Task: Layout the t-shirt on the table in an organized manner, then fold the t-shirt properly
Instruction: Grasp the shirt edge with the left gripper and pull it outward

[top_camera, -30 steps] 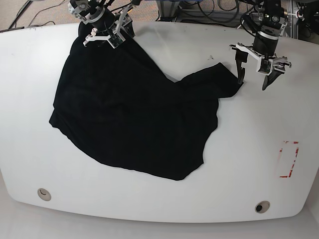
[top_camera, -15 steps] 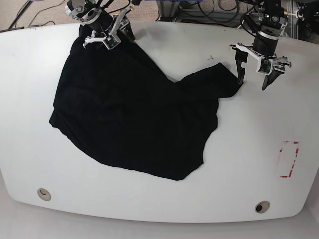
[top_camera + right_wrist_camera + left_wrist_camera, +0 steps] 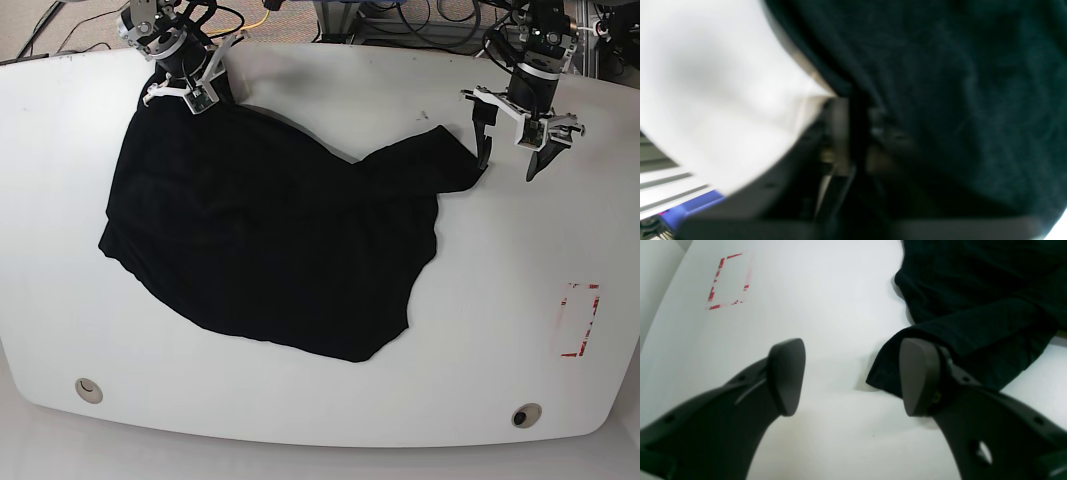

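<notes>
At the desk's (image 3: 330,410) far left corner, your right gripper (image 3: 182,88) clamps the t-shirt (image 3: 270,240); pull further and cloth slides off. Left gripper (image 3: 850,376) fingers gape wide, empty.

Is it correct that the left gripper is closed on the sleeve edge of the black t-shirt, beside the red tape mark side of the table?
Not quite. The left gripper is open, holding nothing; one finger overlaps the t-shirt edge. The left wrist view shows this.
</notes>
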`<state>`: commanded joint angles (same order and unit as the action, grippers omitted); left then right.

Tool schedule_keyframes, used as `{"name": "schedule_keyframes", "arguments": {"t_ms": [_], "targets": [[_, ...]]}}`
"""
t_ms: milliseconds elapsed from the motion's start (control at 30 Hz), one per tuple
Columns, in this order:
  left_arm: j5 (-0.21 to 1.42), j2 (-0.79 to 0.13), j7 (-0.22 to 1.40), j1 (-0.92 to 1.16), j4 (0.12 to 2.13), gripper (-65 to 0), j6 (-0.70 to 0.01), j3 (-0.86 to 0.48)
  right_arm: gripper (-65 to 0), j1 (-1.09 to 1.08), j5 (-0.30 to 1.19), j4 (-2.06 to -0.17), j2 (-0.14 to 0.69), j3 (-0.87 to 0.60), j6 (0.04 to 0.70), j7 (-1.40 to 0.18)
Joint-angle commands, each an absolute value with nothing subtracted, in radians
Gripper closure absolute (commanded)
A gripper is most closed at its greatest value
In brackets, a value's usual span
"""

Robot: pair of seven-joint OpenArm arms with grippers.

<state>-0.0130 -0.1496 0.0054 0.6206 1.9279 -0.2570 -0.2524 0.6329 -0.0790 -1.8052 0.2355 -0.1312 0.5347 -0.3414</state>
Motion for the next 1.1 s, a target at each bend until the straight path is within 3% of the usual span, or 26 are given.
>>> {"name": "schedule_keyframes", "arguments": {"t_ms": [400, 700, 867, 933, 1100], "targets": [[-0.004, -0.151, 0.041, 0.588, 1.929, -42.8, -0.259, -0.206, 0.0, 0.631, -0.077, -1.837, 0.226, -0.125, 0.535, -0.338], [0.101, -0.148, 0.354, 0.397, 1.929, -42.9, -0.263, -0.199, 0.0, 0.631, -0.079, -1.868, 0.206, -0.125, 0.535, -0.343], [0.157, -0.148, 0.484, 0.269, 1.929, -43.1, -0.343, -0.199, 0.0, 0.630, -0.079, -1.868, 0.205, -0.124, 0.535, -0.343], [0.154, -0.143, 0.533, 0.232, 1.928, -45.4, -0.378, -0.199, 0.0, 0.630, -0.079, -1.868, 0.205, -0.124, 0.535, -0.343], [0.151, -0.102, 0.611, 0.120, 1.886, -51.9, -0.386, -0.199, 0.0, 0.630, -0.079, -1.868, 0.205, -0.124, 0.535, -0.341]]}}
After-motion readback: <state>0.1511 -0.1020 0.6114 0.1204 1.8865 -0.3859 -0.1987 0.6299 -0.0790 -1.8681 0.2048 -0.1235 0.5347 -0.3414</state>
